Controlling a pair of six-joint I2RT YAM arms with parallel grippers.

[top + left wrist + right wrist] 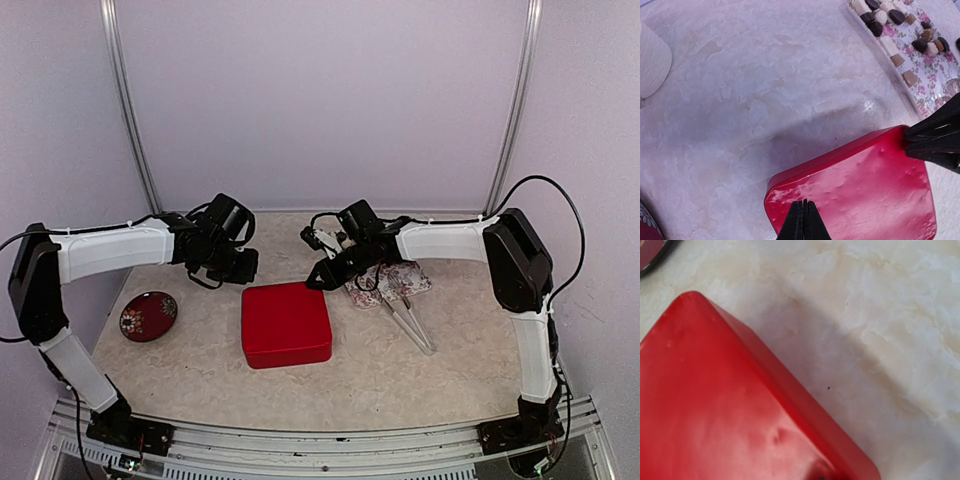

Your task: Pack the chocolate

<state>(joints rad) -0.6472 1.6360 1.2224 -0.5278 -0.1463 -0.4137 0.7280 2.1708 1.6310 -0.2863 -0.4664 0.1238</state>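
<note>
Glossy, rounded red box (286, 323) mid-worktop; chocolates (897, 17) on floral tray (935, 67). Left gripper (802, 222) above box, pinched closed. Right gripper (908, 142) at its corner, partly closed.

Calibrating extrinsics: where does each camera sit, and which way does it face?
Top: above, behind the bases, looking down on table, red box; left arm, right arm show.
Left wrist: over the box, facing the chocolates; shut left gripper, right gripper show.
Right wrist: close over the box's edge; own fingers unclear.
Shared: all see the box.
</note>
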